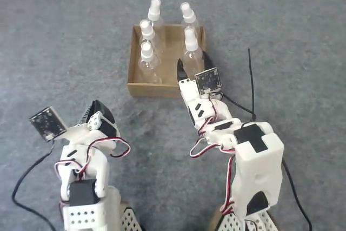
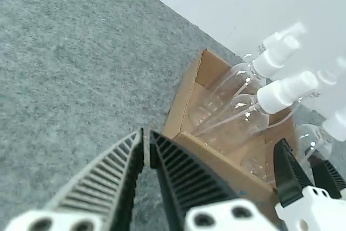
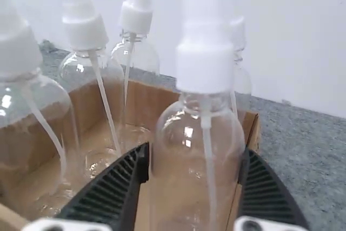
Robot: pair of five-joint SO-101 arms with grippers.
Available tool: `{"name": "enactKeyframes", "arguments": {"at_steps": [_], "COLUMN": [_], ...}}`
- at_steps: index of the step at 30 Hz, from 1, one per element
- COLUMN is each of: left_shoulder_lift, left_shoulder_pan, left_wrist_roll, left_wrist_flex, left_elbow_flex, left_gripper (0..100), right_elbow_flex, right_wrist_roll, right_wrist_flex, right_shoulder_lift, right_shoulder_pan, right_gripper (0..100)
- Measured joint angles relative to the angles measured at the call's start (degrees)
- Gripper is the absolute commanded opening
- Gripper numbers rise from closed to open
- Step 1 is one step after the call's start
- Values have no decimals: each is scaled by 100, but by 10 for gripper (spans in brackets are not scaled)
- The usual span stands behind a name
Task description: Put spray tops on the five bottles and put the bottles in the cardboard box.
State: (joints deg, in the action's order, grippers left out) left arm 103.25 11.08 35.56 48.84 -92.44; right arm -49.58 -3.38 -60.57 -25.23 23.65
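Clear plastic, likely light, stiff and slick, so best pinched at the belly, where the right gripper [image 1: 193, 59] is still part open, with the bottle [image 3: 197, 150] upright in the box [image 1: 154, 89] beside four others, left gripper [image 2: 146, 136] pressed together well apart.

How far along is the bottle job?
Done: all five bottles wear spray tops; four stand free in the cardboard box. In hand: nothing yet; right gripper is part open around the fifth bottle, upright inside the box. Remaining: grip the fifth bottle. Left gripper is shut, short of the box.
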Motion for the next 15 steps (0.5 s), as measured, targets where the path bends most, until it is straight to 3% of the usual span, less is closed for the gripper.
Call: {"name": "enactKeyframes", "arguments": {"at_steps": [15], "left_shoulder_lift": [0], "left_shoulder_pan": [0], "left_wrist_roll": [0], "left_wrist_flex": [0], "left_elbow_flex": [0], "left_gripper": [13], "right_elbow_flex": [-826], "right_wrist_roll": [0], "right_wrist_flex": [0], "right_shoulder_lift": [677], "right_shoulder_pan": [0], "right_gripper": [210]}}
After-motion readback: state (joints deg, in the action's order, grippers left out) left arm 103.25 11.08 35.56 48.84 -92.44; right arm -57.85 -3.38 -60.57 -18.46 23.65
